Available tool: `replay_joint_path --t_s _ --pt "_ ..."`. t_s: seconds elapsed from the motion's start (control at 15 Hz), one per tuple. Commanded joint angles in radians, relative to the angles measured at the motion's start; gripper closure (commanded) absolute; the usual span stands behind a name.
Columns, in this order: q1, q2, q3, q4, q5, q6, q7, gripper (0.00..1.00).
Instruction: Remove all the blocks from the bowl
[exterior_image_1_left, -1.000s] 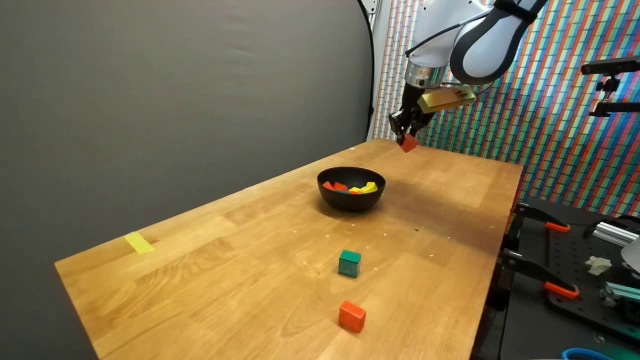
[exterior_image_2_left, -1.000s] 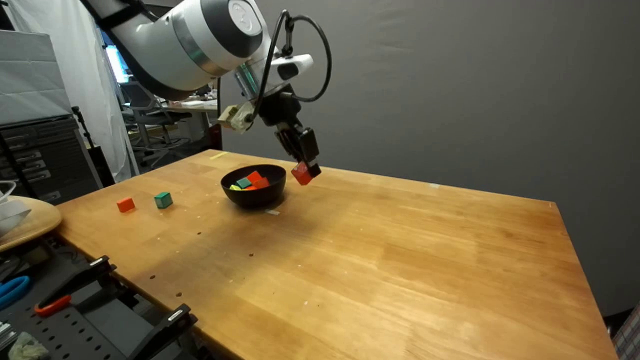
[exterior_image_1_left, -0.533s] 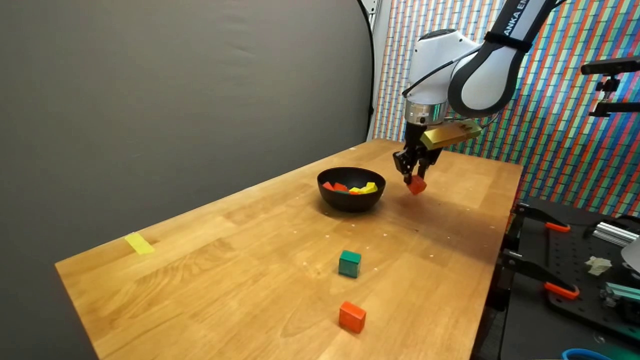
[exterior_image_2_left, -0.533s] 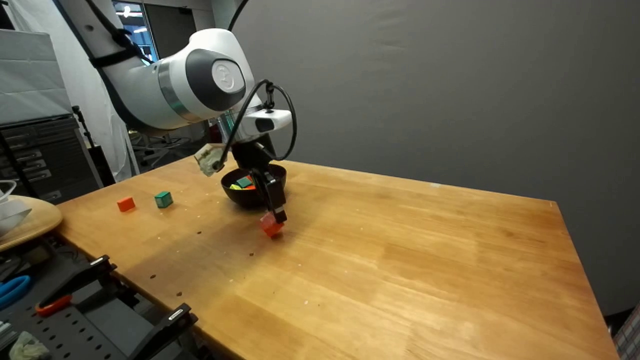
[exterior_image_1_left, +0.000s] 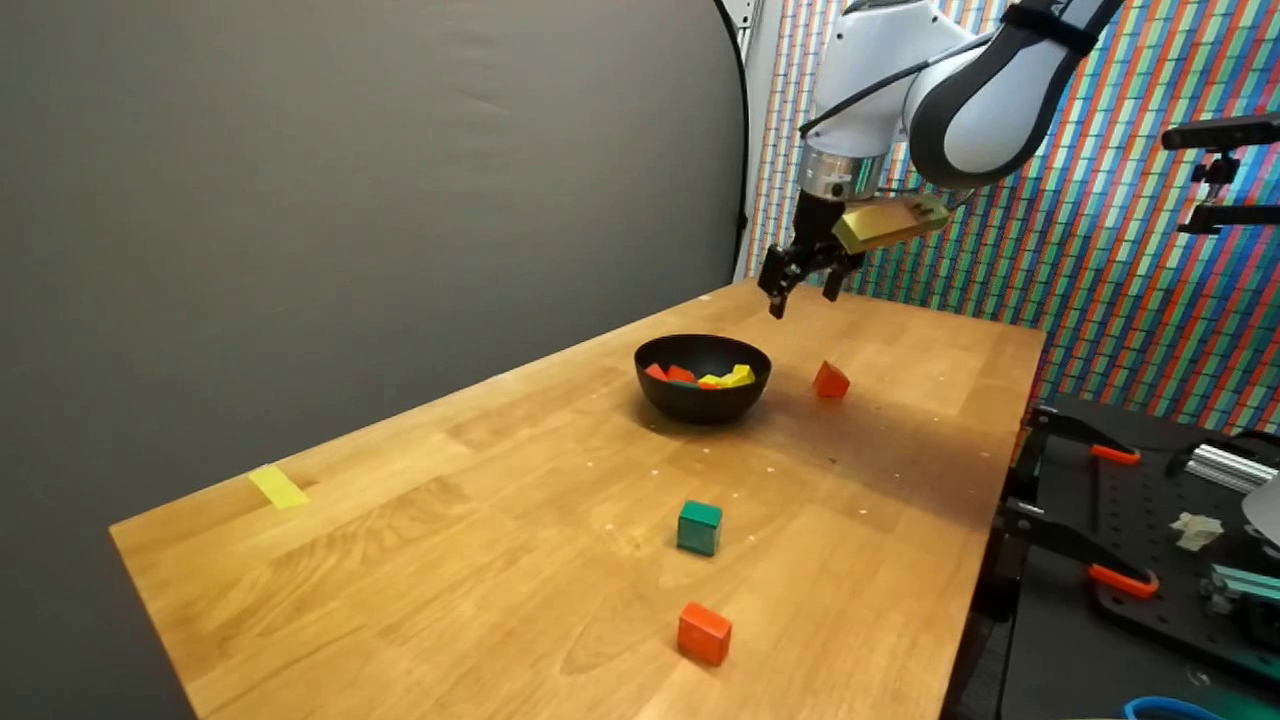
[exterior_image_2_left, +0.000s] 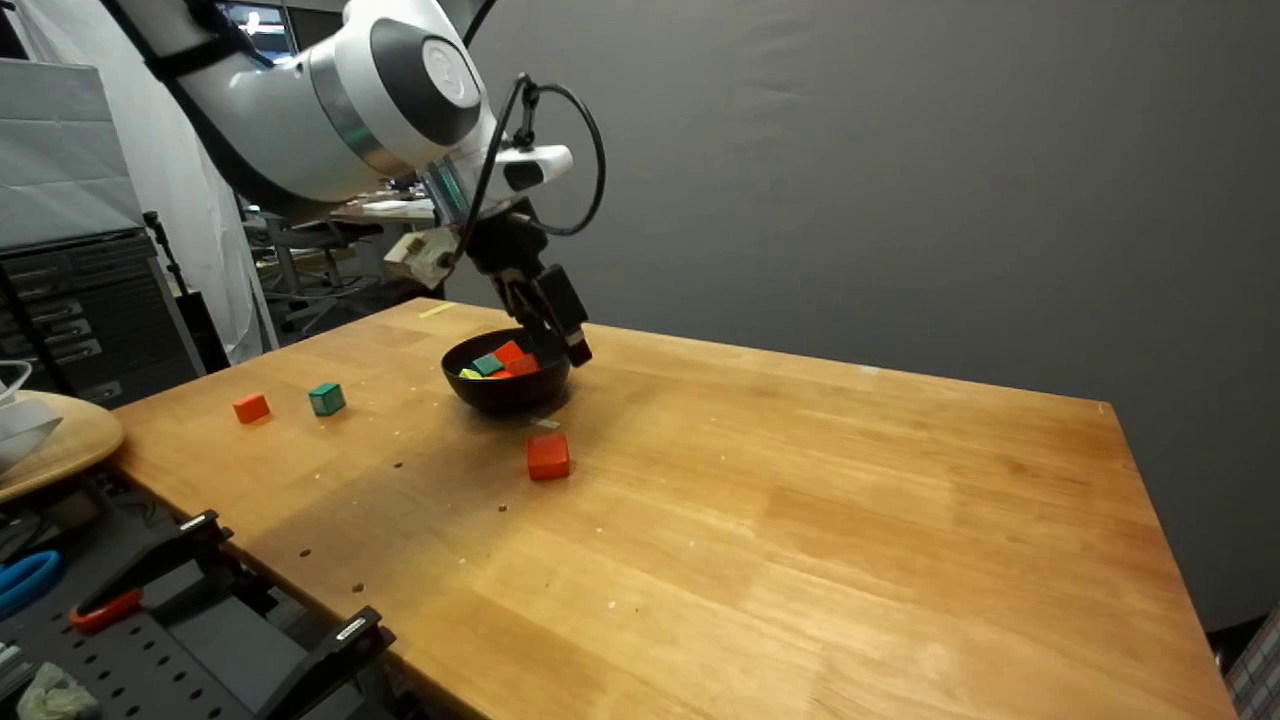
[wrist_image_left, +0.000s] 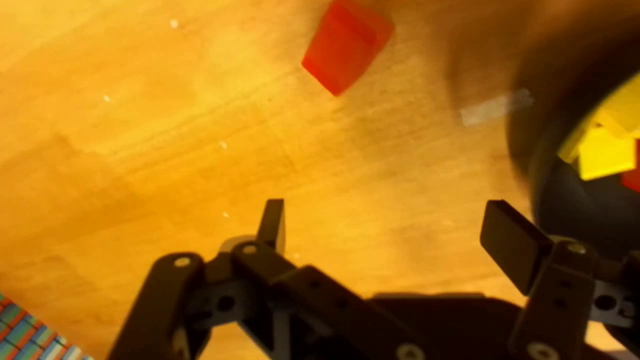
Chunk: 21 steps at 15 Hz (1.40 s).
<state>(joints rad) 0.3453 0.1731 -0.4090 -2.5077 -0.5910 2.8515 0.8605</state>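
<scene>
The black bowl (exterior_image_1_left: 703, 408) stands upright on the table, with several blocks inside: yellow blocks (exterior_image_1_left: 738, 376), red ones (exterior_image_1_left: 681, 374) and a green one (exterior_image_2_left: 487, 365). On the bare wood beside it lies a red block (exterior_image_1_left: 831, 381), seen near the top of the wrist view (wrist_image_left: 347, 50). A green block (exterior_image_1_left: 699, 528) and an orange block (exterior_image_1_left: 704, 634) rest apart from the bowl, in both exterior views. My gripper (wrist_image_left: 382, 220) hangs above the table by the bowl's side, fingers wide apart and nothing between them. The bowl's right part is cut off in the wrist view.
The wooden table (exterior_image_1_left: 450, 520) carries a flat yellow tape strip (exterior_image_1_left: 278, 486) near its edge and a small pale tape piece (wrist_image_left: 495, 107) by the bowl. Black clamps with orange tips (exterior_image_1_left: 1115, 455) grip a dark side bench. A grey backdrop (exterior_image_2_left: 900, 200) rises behind.
The gripper came down with the red block, let go of it on the table beside the bowl, opened wide and rose again. The other blocks and the bowl stayed put.
</scene>
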Motion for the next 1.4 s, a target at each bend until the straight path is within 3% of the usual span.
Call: replay_joint_path --t_s 0.0,0.27,0.33,0.6,0.67,0.87,1.2,1.33 --pt "0.037 -0.108 0.034 0.001 -0.008 0.007 -0.027 0.0" --pt "0.031 -0.066 0.167 0.021 0.299 0.059 -0.278 0.0" --pt "-0.057 -0.052 0.291 0.026 0.371 0.058 -0.331 0.0" --pt "-0.144 0.065 0.464 0.153 0.685 -0.034 -0.588 0.0" --pt "-0.163 0.093 0.483 0.187 0.71 -0.06 -0.623 0.0" --pt "-0.178 0.178 0.455 0.295 0.658 -0.142 -0.617 0.0" --pt "-0.192 0.307 0.455 0.453 0.668 -0.229 -0.607 0.13" --pt "-0.189 0.348 0.459 0.508 0.667 -0.281 -0.609 0.11"
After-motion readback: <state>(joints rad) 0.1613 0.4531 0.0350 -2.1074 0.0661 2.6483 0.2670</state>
